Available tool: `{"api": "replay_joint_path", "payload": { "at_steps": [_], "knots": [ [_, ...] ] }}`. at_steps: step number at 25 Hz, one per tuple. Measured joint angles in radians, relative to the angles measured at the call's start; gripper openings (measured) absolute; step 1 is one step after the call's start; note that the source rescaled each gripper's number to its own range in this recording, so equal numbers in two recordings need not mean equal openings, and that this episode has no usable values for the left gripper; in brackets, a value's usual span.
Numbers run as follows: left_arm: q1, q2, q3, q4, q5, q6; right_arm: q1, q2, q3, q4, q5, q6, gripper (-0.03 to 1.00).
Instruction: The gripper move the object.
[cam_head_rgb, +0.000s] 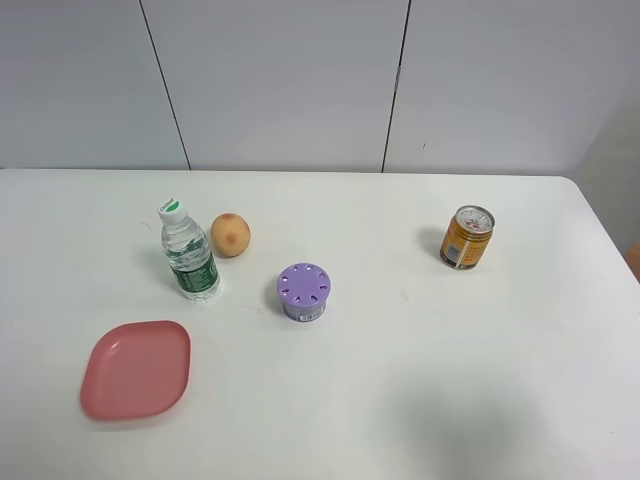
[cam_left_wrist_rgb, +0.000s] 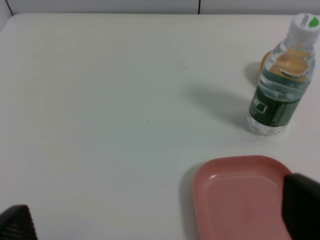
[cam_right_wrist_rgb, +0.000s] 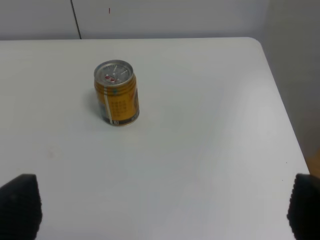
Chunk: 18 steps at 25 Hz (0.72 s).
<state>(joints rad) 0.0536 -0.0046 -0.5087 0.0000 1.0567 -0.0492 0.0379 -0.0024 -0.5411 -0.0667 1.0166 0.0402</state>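
Observation:
The clear water bottle (cam_head_rgb: 188, 251) with a green label and a white-green cap stands upright on the white table (cam_head_rgb: 420, 380), left of centre. It also shows in the left wrist view (cam_left_wrist_rgb: 281, 85), standing beyond the pink plate. My left gripper (cam_left_wrist_rgb: 157, 220) is open and empty; only its two black fingertips (cam_left_wrist_rgb: 301, 212) show, wide apart and well short of the bottle. My right gripper (cam_right_wrist_rgb: 162, 207) is open and empty, its fingertips (cam_right_wrist_rgb: 20, 206) wide apart and short of the orange can. Neither gripper shows in the exterior high view.
A pink plate (cam_head_rgb: 137, 367) lies in front of the bottle. A round tan fruit (cam_head_rgb: 230, 235) sits just right of the bottle. A purple round container (cam_head_rgb: 303, 291) stands mid-table. An orange drink can (cam_head_rgb: 467, 238) stands at the right, near the table's right edge (cam_right_wrist_rgb: 280, 100).

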Motion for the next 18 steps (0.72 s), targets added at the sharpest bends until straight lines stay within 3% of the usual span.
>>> {"api": "replay_joint_path", "payload": {
  "at_steps": [18],
  "knots": [
    [0.000,0.000,0.000,0.000,0.000,0.000,0.000,0.000,0.056,0.011,0.046,0.039,1.00]
  ]
}}
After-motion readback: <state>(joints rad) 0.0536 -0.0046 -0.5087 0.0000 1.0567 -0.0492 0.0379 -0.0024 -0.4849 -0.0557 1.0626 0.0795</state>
